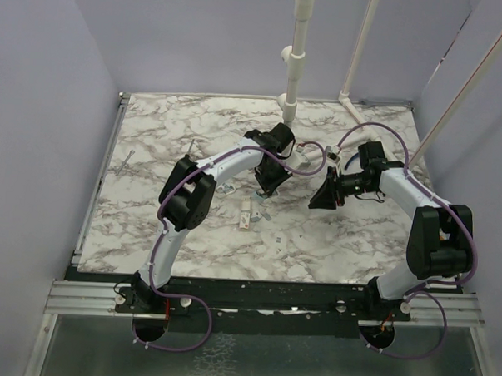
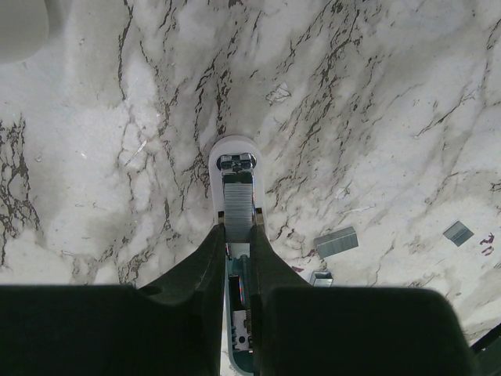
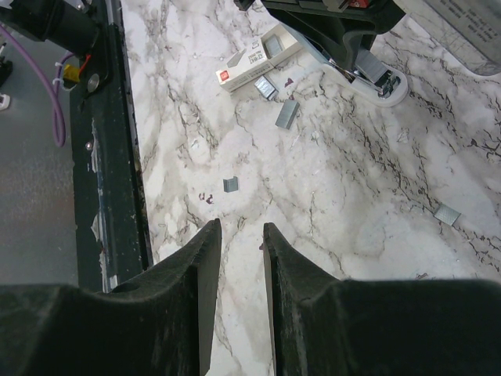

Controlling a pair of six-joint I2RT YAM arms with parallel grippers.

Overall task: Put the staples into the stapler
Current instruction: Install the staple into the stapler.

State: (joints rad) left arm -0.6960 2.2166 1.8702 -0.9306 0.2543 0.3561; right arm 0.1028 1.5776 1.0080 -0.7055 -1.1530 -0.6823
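One marble table [image 1: 153, 142], two robot arms, one stapler [image 2: 234, 150], one small white box [image 3: 249, 63], and four loose staple pieces [image 3: 286, 114] that can be counted on the marble in the right wrist view. The stapler lies near the table's centre with its metal channel exposed and its white nose pointing away from the left claw [image 2: 237, 232]. That claw's fingers are closed on the staple strip. A ribbed grey strip, the staples [image 2: 237, 200], sits in the channel at the fingertips. The right claw [image 3: 241, 229] hangs to the right of the stapler, apart from it, with its fingers parted and only bare marble between them. Both wrist views show the strip at the channel. Only the right wrist view shows the box clearly, with two loose pieces just beside it.
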